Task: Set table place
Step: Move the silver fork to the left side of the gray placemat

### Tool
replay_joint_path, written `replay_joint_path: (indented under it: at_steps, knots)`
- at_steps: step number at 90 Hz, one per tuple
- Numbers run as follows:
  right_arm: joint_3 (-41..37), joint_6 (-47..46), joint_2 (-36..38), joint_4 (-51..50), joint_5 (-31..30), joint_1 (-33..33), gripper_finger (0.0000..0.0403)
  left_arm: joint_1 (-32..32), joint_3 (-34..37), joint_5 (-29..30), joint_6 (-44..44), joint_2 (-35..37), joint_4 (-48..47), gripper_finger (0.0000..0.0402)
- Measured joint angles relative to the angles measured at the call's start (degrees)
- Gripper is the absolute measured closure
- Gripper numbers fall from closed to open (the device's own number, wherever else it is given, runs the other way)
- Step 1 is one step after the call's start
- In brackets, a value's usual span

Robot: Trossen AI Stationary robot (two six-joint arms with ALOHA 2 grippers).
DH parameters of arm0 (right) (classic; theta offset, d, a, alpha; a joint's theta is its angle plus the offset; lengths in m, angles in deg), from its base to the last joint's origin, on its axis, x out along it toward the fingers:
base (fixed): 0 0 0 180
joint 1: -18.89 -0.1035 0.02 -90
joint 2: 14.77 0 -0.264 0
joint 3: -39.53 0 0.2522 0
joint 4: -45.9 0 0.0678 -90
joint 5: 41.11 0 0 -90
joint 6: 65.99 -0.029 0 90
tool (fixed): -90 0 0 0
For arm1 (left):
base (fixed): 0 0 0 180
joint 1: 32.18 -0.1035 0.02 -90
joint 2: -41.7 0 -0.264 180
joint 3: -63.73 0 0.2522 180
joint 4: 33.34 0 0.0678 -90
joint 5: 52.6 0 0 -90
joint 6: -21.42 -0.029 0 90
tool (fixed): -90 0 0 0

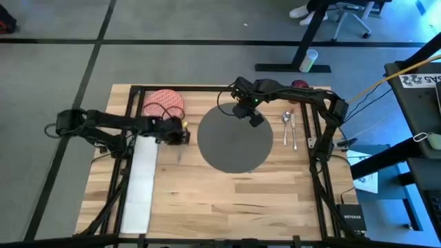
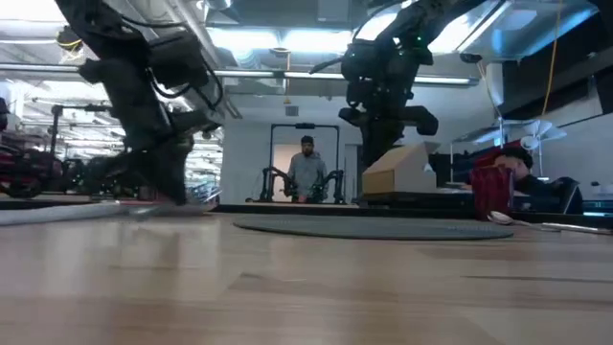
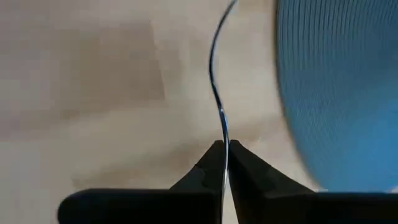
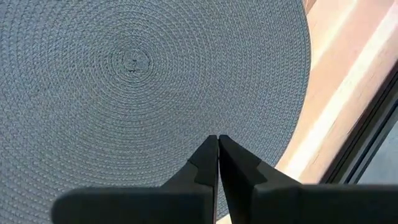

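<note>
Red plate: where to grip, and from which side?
Grip the plate by its rim, coming from the mat side. It lies flat against the far frame, so the mat-side edge looks most open. The right gripper, shut over the mat, seems free; the left gripper holds a utensil.

1. The floor was grey carpet crossed by dark lines.
2. An office chair's wheeled base stood at the far edge of the high view, beside a dark desk leg.
3. A white cup lay near that leg's foot.
4. In the low view, fluorescent ceiling lights shone in rows.
5. A person stood far back in front of a dark doorway frame.
6. A cardboard box sat at the right of that view.
7. A small white fan stood farther right.
</note>
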Motion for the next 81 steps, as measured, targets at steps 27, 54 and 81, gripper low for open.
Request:
replay_joint_path:
  at_steps: [27,54,81]
  knots:
    - [0.0,0.2,0.0,0.9,0.0,0.0,0.0403,-9.3,0.0,-7.1,-9.8,-2.2,6.0,0.0401]
    - [0.0,0.3,0.0,1.1,0.0,0.0,0.0403,-12.9,-1.4,-12.1,-14.5,-12.4,15.7,0.0401]
    - [0.0,0.3,0.0,1.1,0.0,0.0,0.0403,-15.1,-7.5,-12.2,-20.0,-18.5,14.8,0.0401]
